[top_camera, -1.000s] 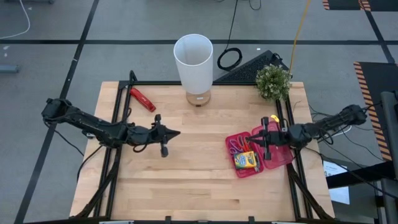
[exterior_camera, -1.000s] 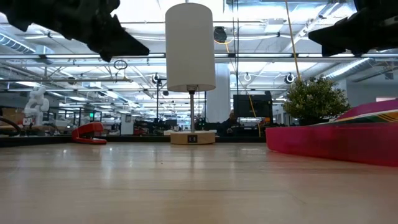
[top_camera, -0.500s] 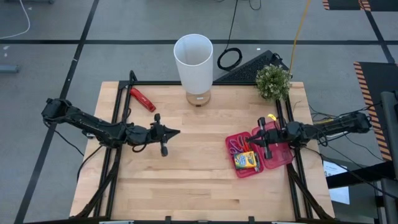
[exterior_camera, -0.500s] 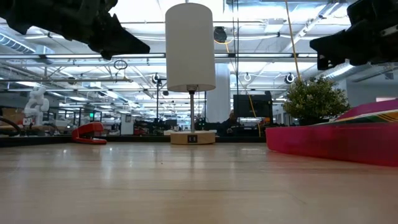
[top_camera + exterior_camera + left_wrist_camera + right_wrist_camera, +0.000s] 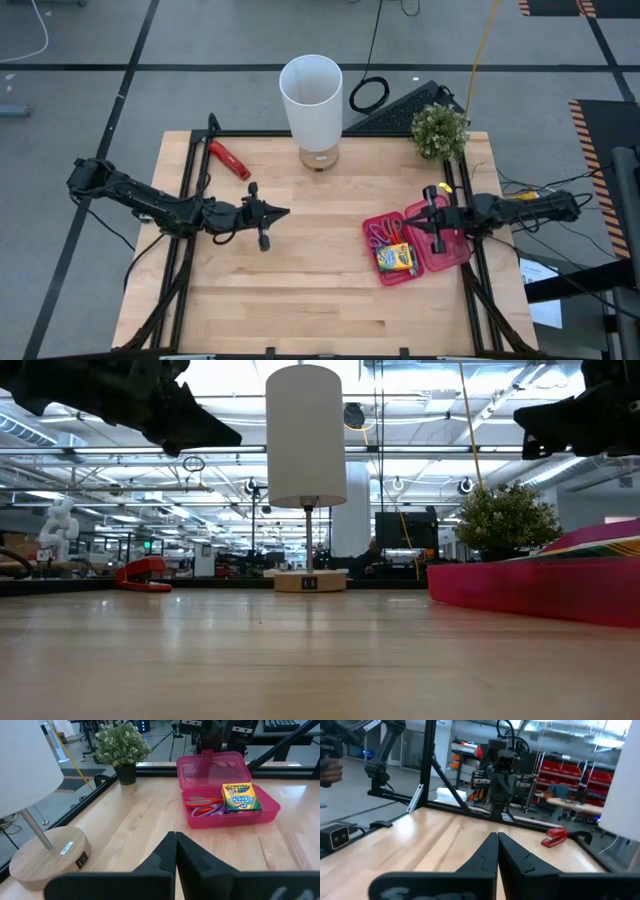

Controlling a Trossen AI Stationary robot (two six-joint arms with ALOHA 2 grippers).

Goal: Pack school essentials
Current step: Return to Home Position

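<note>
Both arms held off the table, case lying open with the crayon box and scissors inside.

The left gripper [image 5: 285, 212] hangs mid-table, fingers pressed together; the crayon box [image 5: 396, 258] and the scissors [image 5: 380, 237] lie in the pink case [image 5: 375, 220] at the table's right edge, where the right gripper [image 5: 408, 216], fingers also pressed together, hovers over the raised lid [image 5: 455, 248]. Closing it looks next (my guess): press the lid's free edge down evenly. The box reads "Crayola Washable Crayons 24".

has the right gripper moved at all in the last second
Yes. In the high view the right gripper has pulled back slightly toward the table's right edge, staying over the open lid side of the pink case.
</note>
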